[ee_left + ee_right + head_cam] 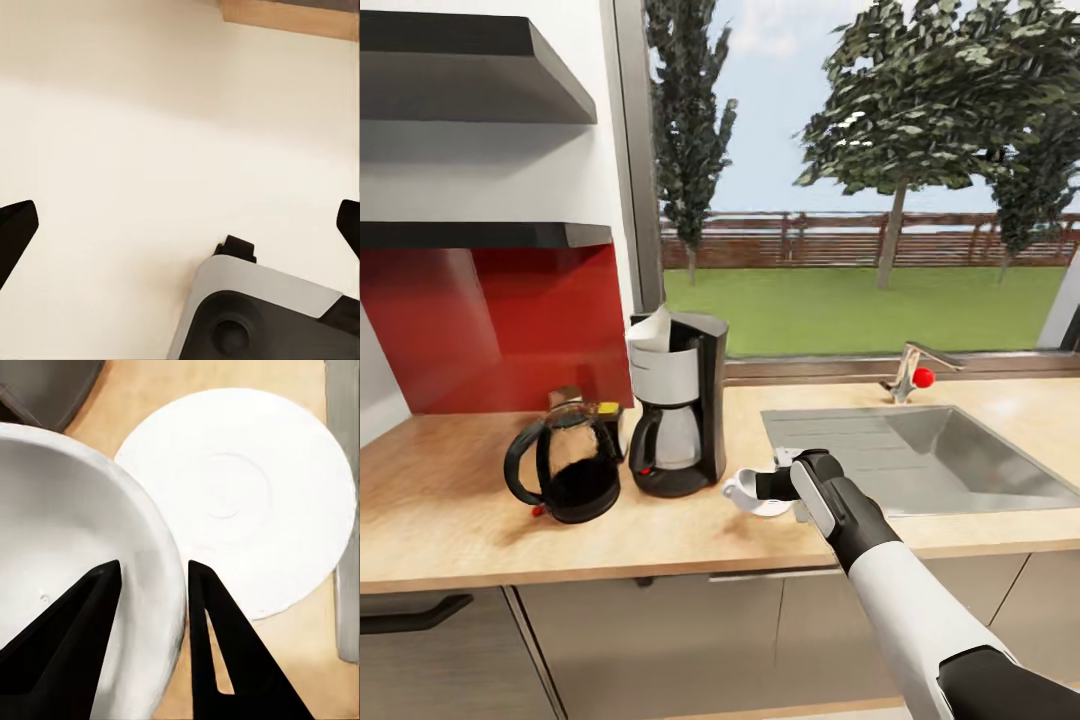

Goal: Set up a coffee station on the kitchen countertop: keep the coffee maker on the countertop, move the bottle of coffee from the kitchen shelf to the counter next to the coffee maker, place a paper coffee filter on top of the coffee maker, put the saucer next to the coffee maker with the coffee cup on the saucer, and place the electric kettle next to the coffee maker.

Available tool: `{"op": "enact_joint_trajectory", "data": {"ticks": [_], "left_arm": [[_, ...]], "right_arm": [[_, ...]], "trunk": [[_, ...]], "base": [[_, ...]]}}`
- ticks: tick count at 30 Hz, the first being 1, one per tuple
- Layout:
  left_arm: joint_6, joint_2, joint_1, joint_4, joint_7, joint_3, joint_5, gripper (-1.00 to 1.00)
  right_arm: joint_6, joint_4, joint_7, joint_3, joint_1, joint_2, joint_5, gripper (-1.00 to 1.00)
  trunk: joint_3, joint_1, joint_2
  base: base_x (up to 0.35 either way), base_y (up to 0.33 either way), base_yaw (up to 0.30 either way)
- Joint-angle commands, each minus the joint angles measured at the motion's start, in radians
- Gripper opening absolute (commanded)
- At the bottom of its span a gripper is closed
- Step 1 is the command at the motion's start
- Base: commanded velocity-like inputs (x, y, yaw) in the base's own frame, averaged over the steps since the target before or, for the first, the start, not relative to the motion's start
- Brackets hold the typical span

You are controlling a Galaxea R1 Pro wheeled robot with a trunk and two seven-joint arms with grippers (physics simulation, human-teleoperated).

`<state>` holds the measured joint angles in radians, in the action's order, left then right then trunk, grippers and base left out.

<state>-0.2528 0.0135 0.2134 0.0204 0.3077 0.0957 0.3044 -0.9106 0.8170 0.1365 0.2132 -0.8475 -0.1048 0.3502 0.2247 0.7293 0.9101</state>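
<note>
The black coffee maker (678, 410) stands on the wooden countertop (450, 510) with a white paper filter (652, 330) on its top. To its left sits the dark electric kettle (565, 465), and the coffee bottle (608, 418) with a yellow lid peeks out behind it. Just right of the maker, my right gripper (760, 487) is shut on the rim of the white coffee cup (67, 532), held just above the white saucer (247, 487), partly over its edge. My left gripper (184, 217) is open, over pale floor.
A steel sink (920, 455) with a red-knobbed faucet (910, 370) lies right of the saucer. Two dark wall shelves (480, 235) hang above the counter's left part. Part of the robot's grey base (262, 315) shows in the left wrist view.
</note>
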Motion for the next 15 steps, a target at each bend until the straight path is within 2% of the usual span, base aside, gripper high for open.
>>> {"op": "enact_joint_trajectory", "data": {"ticks": [1,9,12,15], "left_arm": [[-0.003,0.001,0.001,-0.001,0.004,0.009,0.009,1.00],[-0.003,0.007,0.001,-0.001,0.004,0.009,0.009,1.00],[-0.003,0.011,0.001,-0.001,0.004,0.009,0.009,1.00],[-0.003,0.012,0.001,-0.001,0.004,0.009,0.009,1.00]], "right_arm": [[-0.002,0.001,0.009,0.002,-0.001,0.001,0.012,-1.00],[-0.002,0.001,0.011,0.003,-0.001,0.001,0.011,-1.00],[-0.002,0.001,0.011,0.002,-0.001,0.001,0.012,-1.00],[-0.002,0.001,0.014,0.002,-0.001,0.001,0.012,-1.00]], "trunk": [[0.001,0.001,0.001],[0.001,0.001,0.001],[0.001,0.001,0.001],[0.001,0.001,0.001]], "base": [[0.225,-0.229,0.000],[0.215,-0.231,0.000],[0.096,-0.227,0.000],[0.006,-0.030,0.000]]}}
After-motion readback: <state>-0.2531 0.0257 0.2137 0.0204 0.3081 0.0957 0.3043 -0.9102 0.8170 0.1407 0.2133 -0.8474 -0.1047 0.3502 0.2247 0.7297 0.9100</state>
